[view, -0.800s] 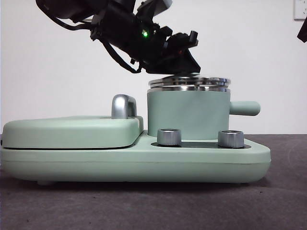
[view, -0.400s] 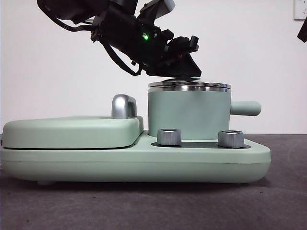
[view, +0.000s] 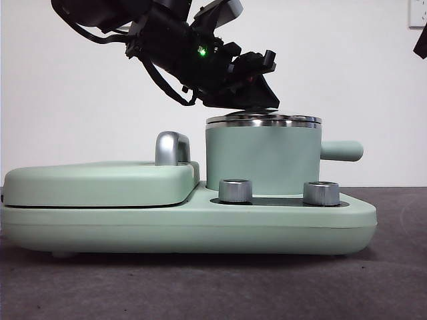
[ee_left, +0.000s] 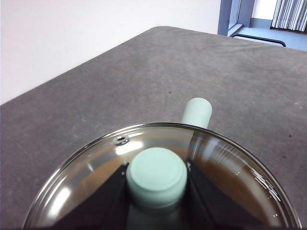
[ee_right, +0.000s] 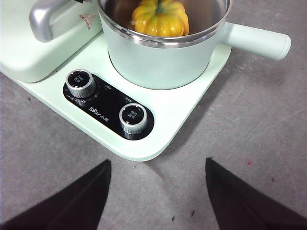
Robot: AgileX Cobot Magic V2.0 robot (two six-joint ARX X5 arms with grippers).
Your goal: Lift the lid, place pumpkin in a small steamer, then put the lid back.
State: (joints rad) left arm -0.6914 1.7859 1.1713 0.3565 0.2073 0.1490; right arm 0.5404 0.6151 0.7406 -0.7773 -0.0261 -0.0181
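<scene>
The glass lid lies flat on the rim of the small steamer, a mint-green pot with a stubby side handle. My left gripper reaches down from the upper left and is shut on the lid's mint-green knob, one black jaw on each side. In the left wrist view the lid fills the lower half. The yellow-orange pumpkin sits inside the small steamer. My right gripper hangs open over the grey table in front of the appliance, holding nothing.
The pot stands on a mint-green cooker base with two steel dials. A flat griddle cover with a chrome handle takes up the left side. A black arm tip shows at the top right corner.
The lid came down from a slight hover onto the pot's rim, carried by my left gripper. Over the last half second nothing has moved.
</scene>
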